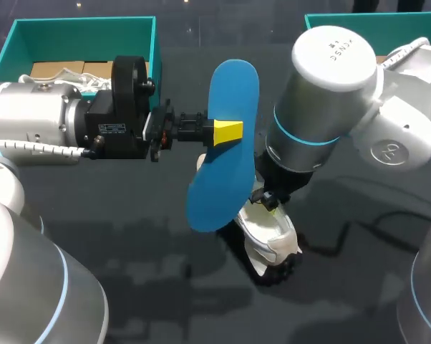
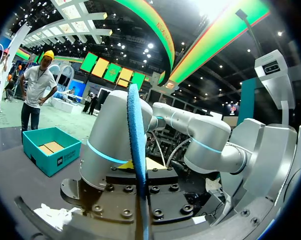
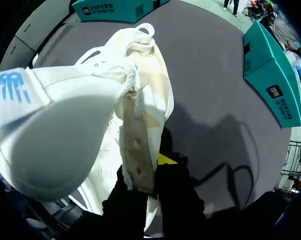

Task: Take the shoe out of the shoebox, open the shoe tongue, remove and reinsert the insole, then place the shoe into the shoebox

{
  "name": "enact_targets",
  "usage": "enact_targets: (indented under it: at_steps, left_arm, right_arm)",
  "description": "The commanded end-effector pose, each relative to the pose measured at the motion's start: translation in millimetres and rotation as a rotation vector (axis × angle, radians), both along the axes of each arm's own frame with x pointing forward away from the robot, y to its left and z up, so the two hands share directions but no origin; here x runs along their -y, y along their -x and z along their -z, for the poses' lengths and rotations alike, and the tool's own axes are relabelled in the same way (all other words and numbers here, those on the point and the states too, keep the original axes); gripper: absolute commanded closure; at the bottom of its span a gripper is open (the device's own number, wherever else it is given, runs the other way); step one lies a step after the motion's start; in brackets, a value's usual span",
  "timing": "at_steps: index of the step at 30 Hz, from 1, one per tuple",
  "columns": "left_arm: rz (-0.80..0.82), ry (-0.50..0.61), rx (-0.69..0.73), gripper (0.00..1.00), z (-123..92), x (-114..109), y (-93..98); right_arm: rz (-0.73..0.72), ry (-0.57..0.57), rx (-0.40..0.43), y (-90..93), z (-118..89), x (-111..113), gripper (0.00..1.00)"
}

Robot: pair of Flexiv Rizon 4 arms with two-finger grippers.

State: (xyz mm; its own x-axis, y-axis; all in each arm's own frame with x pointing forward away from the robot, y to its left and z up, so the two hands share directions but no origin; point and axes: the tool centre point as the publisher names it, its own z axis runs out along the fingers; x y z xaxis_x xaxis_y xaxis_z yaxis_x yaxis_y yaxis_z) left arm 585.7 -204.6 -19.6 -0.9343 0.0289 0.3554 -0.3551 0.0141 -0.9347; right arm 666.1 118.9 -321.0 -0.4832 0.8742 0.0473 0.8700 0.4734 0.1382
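Two holds to coordinate: my left gripper (image 1: 228,131) is clenched on the blue insole (image 1: 233,86), aloft well above the white shoe (image 1: 273,240) my right gripper (image 3: 140,177) pinches by its upper on the table (image 1: 129,251), so I'd feed it toe-first, slowly.

Dark grey table (image 1: 129,229); matte top; soft shadows across it.

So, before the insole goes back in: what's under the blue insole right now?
Below the blue insole, the white shoe lies on the table, held by the right gripper. In the head view, insole and right arm hide the rest of it.
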Motion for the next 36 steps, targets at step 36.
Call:
enact_targets:
  at_steps: [36]
  left_arm:
    - [-0.002, 0.002, 0.000, 1.00, 1.3, 0.2, 1.3]
  right_arm:
    - [0.321, -0.050, 0.003, -1.0, 36.0, -1.3, 1.00]
